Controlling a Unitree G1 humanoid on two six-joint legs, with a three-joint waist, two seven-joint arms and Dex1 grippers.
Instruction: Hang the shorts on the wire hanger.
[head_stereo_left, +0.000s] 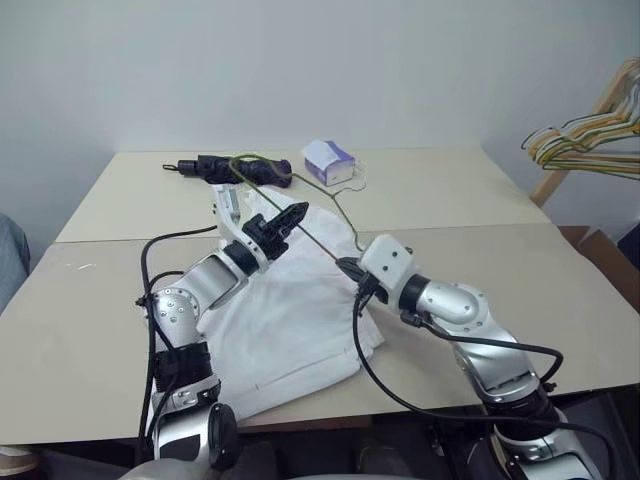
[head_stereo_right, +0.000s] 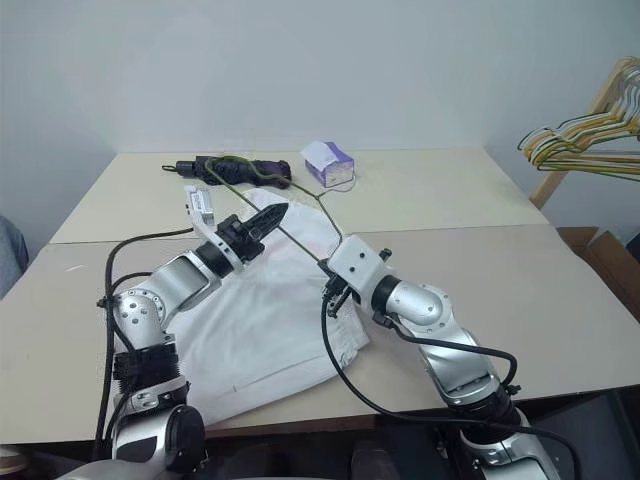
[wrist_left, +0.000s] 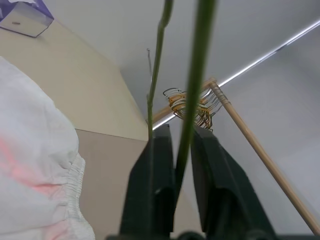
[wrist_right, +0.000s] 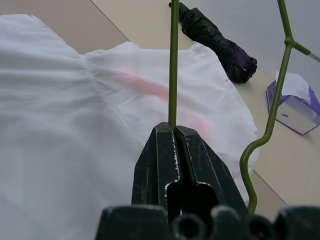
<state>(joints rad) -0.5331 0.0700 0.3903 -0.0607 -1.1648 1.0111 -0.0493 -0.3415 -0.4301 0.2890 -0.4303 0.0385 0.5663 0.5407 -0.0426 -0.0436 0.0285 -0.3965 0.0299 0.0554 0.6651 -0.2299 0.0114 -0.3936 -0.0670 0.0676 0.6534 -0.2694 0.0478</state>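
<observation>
The white shorts (head_stereo_left: 290, 325) lie spread flat on the table, under both arms. The thin green wire hanger (wrist_right: 173, 60) is held above them, slanting from the back left towards the front right. My left gripper (head_stereo_left: 297, 213) is shut on the hanger's wire, which runs between its black fingers (wrist_left: 152, 165). Lower along the same wire my right gripper (wrist_right: 173, 128) is shut on it, just over the shorts' right side. The hanger's bent shoulder (wrist_right: 270, 125) hangs free beside the right gripper.
A folded black umbrella (head_stereo_left: 235, 169) and a purple-and-white tissue box (head_stereo_left: 328, 161) lie at the back of the table. A bunch of coloured hangers (head_stereo_left: 585, 140) hangs on a wooden rack at the far right. The table's front edge (head_stereo_left: 330, 420) runs just below the shorts.
</observation>
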